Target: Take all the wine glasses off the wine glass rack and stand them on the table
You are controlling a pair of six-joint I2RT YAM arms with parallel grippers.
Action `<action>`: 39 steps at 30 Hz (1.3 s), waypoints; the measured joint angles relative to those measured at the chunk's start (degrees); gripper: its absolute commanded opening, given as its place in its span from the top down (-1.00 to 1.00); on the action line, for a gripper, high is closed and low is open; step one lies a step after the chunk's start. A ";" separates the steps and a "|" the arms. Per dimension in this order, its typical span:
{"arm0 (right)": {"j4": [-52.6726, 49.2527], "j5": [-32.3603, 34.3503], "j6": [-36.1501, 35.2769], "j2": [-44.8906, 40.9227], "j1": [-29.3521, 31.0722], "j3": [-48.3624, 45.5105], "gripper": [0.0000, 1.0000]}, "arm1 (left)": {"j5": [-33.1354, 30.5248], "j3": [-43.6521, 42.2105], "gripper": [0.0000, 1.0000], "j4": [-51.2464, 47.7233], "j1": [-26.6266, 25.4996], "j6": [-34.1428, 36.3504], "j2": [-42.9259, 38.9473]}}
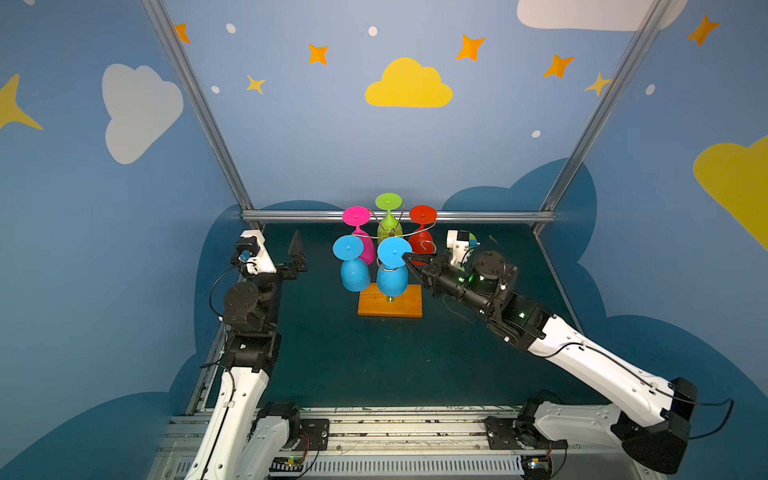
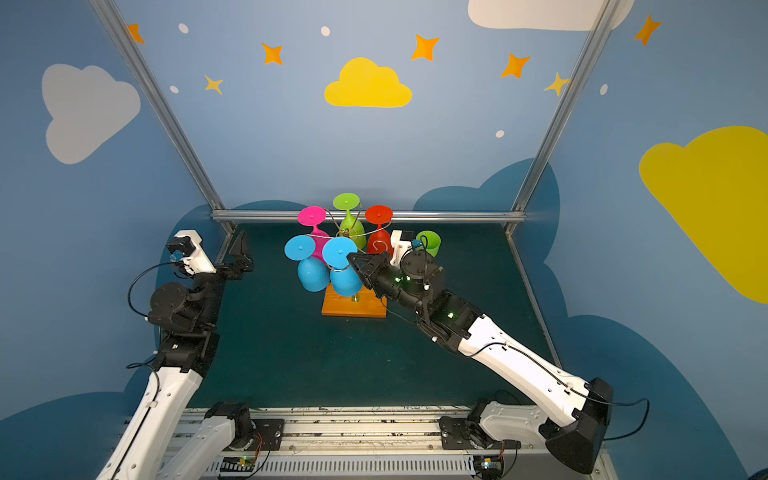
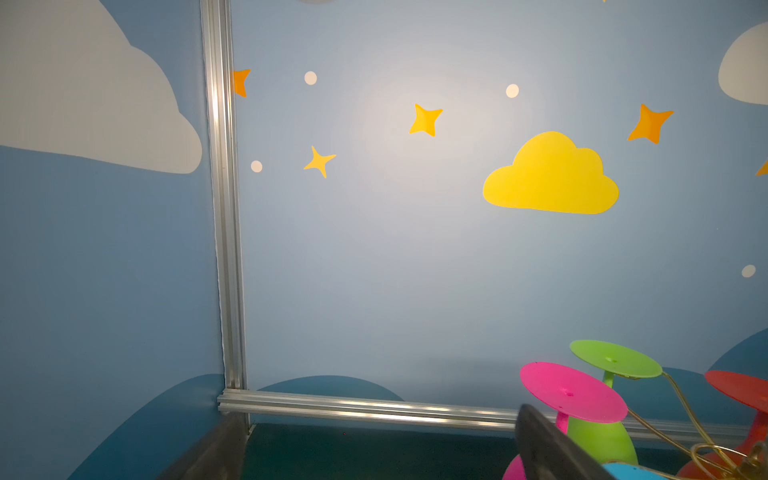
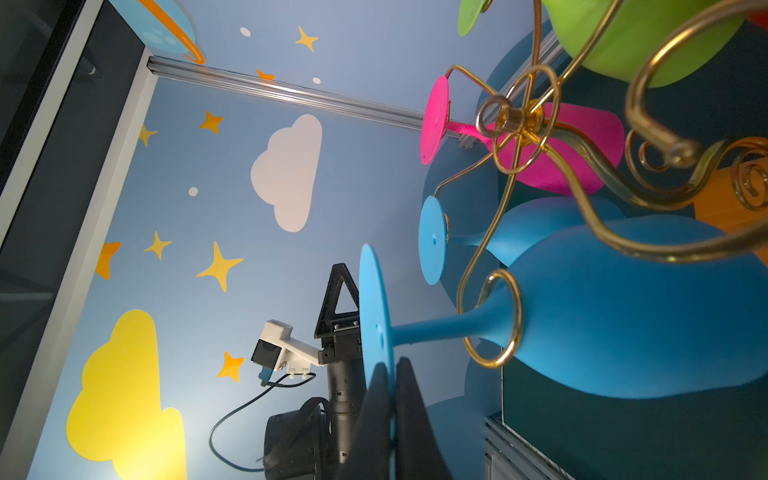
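The wine glass rack (image 1: 390, 305) is gold wire on an orange wooden base, in the middle of the mat in both top views. Glasses hang from it upside down. The nearest is a blue wine glass (image 1: 392, 282), its stem still inside a gold curl (image 4: 494, 320). My right gripper (image 1: 405, 257) is shut on the rim of that glass's round foot (image 4: 374, 299), the two fingers pressed on either face of the disc. My left gripper (image 1: 298, 249) stands open near the left wall, apart from the rack, with nothing between its fingers (image 3: 548, 449).
Another blue glass (image 1: 353, 270), a pink one (image 1: 357, 216), a green one (image 1: 388, 201) and a red one (image 1: 423, 215) hang on the other arms, close together. A green cup (image 2: 430, 243) stands behind my right wrist. Aluminium frame rails (image 1: 395, 216) and walls bound the mat.
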 measured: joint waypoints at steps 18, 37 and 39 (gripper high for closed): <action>0.79 -1.07 1.44 4.17 -0.37 1.40 1.00 | 0.00 0.00 -0.99 0.00 0.00 0.07 0.04; 0.83 -2.10 1.84 5.33 0.50 2.43 1.00 | -0.02 0.00 -0.99 0.00 0.00 0.15 0.07; 0.83 -2.10 1.81 5.33 0.66 2.43 1.00 | -0.02 0.00 -0.99 0.00 0.00 0.15 0.04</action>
